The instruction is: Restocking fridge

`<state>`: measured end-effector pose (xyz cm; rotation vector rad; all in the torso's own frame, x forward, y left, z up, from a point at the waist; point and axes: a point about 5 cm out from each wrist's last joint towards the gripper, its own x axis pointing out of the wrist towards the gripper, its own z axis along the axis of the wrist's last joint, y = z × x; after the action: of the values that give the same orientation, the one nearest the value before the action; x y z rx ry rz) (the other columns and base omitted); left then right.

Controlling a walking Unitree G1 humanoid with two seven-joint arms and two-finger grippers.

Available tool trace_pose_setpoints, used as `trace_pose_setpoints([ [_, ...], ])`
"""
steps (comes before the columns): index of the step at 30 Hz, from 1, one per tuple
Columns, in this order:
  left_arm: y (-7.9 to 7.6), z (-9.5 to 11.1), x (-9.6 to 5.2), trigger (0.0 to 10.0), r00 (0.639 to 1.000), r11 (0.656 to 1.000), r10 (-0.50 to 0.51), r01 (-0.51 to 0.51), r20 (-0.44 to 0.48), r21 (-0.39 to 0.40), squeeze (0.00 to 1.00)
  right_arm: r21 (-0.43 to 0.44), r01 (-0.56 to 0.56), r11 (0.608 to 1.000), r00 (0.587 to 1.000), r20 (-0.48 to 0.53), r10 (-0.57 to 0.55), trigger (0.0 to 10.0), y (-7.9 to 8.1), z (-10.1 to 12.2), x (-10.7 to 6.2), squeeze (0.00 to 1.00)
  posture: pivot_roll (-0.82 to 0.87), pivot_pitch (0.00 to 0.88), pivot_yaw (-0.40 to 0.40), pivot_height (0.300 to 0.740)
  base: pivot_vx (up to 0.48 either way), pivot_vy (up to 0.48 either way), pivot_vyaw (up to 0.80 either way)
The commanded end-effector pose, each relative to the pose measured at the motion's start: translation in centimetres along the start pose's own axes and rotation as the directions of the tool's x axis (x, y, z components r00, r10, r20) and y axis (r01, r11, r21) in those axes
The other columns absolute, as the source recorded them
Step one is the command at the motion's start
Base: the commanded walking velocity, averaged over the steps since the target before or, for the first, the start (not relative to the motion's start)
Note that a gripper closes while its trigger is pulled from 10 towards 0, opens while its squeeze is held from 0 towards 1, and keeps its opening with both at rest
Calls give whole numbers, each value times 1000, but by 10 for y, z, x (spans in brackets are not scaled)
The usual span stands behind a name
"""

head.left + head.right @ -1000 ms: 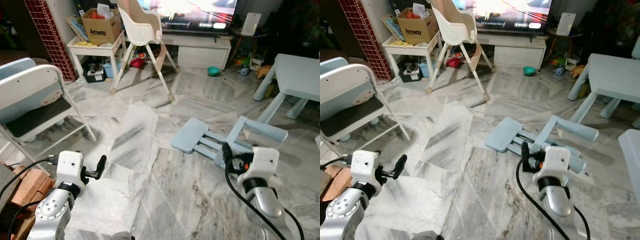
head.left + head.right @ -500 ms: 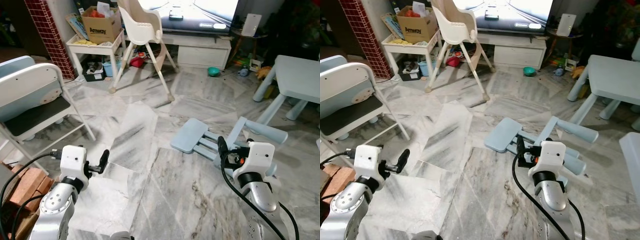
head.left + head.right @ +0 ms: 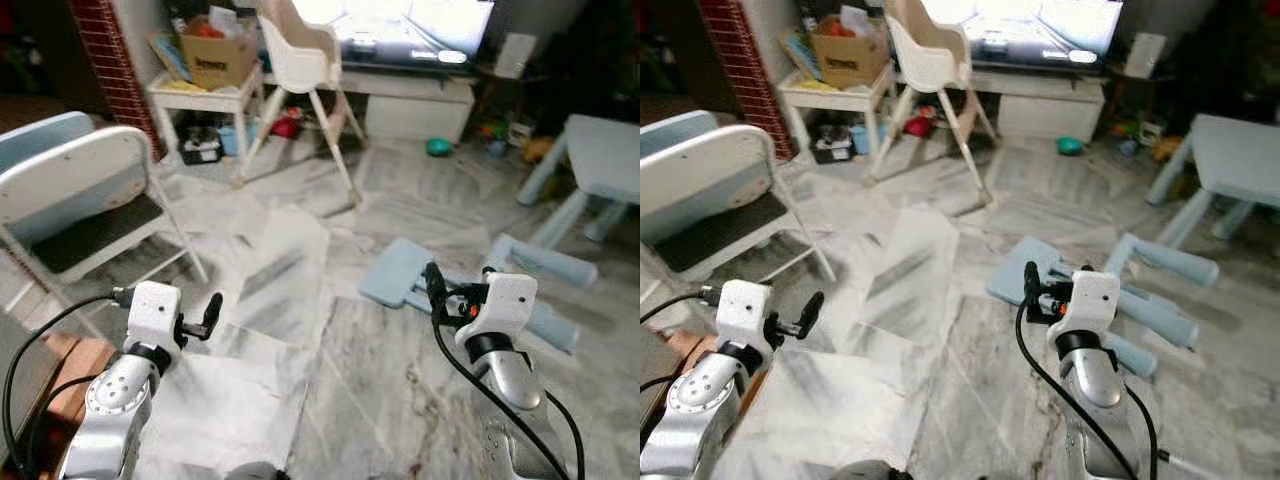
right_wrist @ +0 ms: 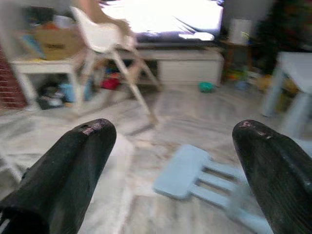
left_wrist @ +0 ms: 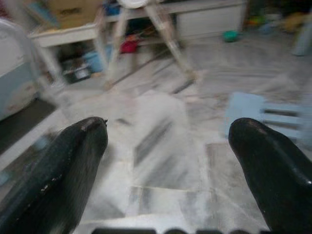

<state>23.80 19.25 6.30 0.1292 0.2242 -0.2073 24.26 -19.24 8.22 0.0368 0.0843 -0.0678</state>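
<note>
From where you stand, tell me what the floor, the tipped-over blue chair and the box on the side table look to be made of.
Floor: polished marble or marble-look tile, judging by the grey veining, sheen and slab seams. Tipped-over blue chair: probably moulded plastic, with its smooth, matte, uniformly pale blue surfaces. Box: brown corrugated cardboard, dull finish, printed lettering, open flaps.

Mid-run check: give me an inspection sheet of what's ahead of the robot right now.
Surface: marble floor, some slabs paler.
Job's things: nothing seen; no fridge or groceries.
Clutter: toppled blue chair on the floor ahead; green bowl near the TV unit.
Grippers: left gripper and right gripper both raised, jaws wide apart, holding nothing.
Cables: black cable looping along the right arm.
Surroundings: folding chair at left, high chair, cardboard box on a white side table, blue table at right.
</note>
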Motion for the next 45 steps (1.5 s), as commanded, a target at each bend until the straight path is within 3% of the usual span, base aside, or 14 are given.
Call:
trace_pose_setpoints([
  [1,7,1,-1,10000,1000,1000,14,-14,-1,26,0,9,-5,1000,1000,17,4,10000,4,3,2,0,23,0,18,740,0,454,0],
  [8,4,1,0,10000,1000,999,-2,2,0,44,0,7,5,1000,1000,19,-5,10000,3,3,3,0,23,0,20,740,0,397,0],
  [19,2,1,-1,10000,1000,999,-5,5,4,47,0,5,7,1000,1000,18,-8,10000,1,2,4,0,28,0,14,740,0,0,0],
  [33,4,2,0,10000,1000,998,-4,3,4,68,0,3,3,1000,1000,22,-3,10000,3,4,8,0,28,0,11,740,-330,0,0],
  [45,16,-1,-5,10000,1000,995,-17,19,-18,101,0,10,17,1000,1000,25,-17,10000,3,5,10,0,33,0,8,740,-257,0,0],
])
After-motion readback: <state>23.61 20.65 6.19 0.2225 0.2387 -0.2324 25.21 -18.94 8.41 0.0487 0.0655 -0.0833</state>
